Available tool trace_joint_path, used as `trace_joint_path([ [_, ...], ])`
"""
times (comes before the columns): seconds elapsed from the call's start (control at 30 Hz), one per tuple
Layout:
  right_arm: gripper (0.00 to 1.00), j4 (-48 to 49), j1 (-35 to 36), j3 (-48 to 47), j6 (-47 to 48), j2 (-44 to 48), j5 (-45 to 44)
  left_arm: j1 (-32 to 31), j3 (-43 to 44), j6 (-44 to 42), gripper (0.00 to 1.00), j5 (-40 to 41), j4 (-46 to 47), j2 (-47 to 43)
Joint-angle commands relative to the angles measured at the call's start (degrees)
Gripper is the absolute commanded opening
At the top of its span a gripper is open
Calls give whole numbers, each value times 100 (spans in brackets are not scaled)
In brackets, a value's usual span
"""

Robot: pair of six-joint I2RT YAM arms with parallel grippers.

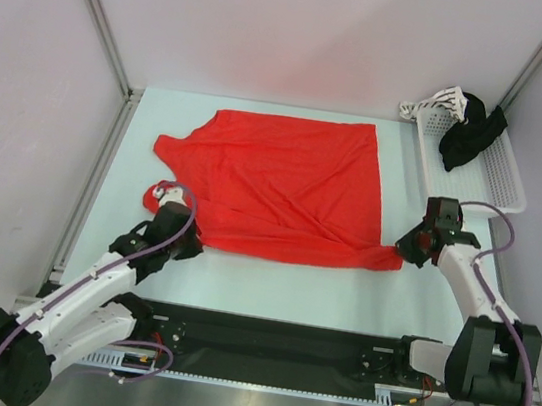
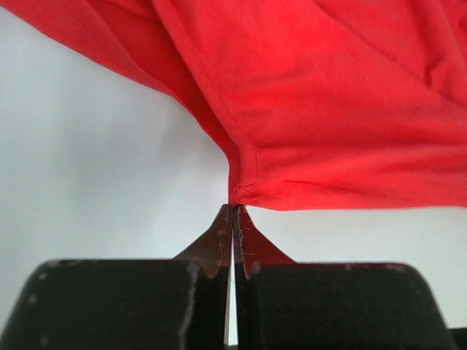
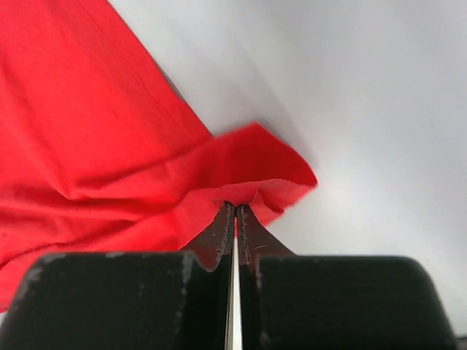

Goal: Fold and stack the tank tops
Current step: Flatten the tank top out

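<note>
A large plain red tank top (image 1: 289, 185) lies spread and wrinkled in the middle of the table. My left gripper (image 1: 191, 242) is shut on its near-left corner; the left wrist view shows the jaws (image 2: 235, 209) pinching the hemmed edge of the red fabric (image 2: 328, 95), which is pulled taut away from them. My right gripper (image 1: 401, 252) is shut on the near-right corner; the right wrist view shows the jaws (image 3: 235, 206) closed on a bunched fold of the red fabric (image 3: 87, 146). A small red part (image 1: 157, 191) pokes out behind the left wrist.
A white mesh basket (image 1: 504, 180) stands at the back right and holds a black garment (image 1: 470, 135). A white-and-black patterned piece (image 1: 445, 103) hangs over its far end. Metal frame posts and walls border the table on both sides.
</note>
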State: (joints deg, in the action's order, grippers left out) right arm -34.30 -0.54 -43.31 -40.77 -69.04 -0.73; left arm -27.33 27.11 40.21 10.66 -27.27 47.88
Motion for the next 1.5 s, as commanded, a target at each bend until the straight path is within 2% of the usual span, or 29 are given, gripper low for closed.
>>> trace_joint_path([
  [0.0,0,450,36,-476,386,-540,170,403,-57,172,0,112,195,-243],
  [0.17,0,854,396,-845,500,-1146,267,597,-215,189,0,139,239,-507],
  [0.27,6,899,563,-1170,693,-1524,275,624,-285,207,0,130,309,-499],
  [0.3,23,890,563,-1310,842,-1647,371,641,-312,216,0,121,336,-499],
  [0.33,30,864,572,-1329,904,-1666,416,641,-329,207,0,86,362,-464],
  [0.43,42,978,563,-1067,1088,-1377,495,668,-356,181,0,-11,476,-393],
  [0.53,47,1075,563,-681,1211,-895,408,676,-321,146,0,24,468,-367],
  [0.67,44,865,520,-355,1352,-454,258,685,-286,93,0,112,398,-428],
  [0.8,34,767,344,-47,1397,-260,354,703,-224,14,0,165,362,-464],
  [0.93,34,838,256,147,1406,-268,521,712,-189,-39,0,156,354,-420],
  [1.1,41,969,264,270,1423,-443,557,712,-215,-39,0,121,371,-437],
  [1.47,40,1198,291,428,1388,-743,477,712,-277,-48,0,121,354,-472],
])
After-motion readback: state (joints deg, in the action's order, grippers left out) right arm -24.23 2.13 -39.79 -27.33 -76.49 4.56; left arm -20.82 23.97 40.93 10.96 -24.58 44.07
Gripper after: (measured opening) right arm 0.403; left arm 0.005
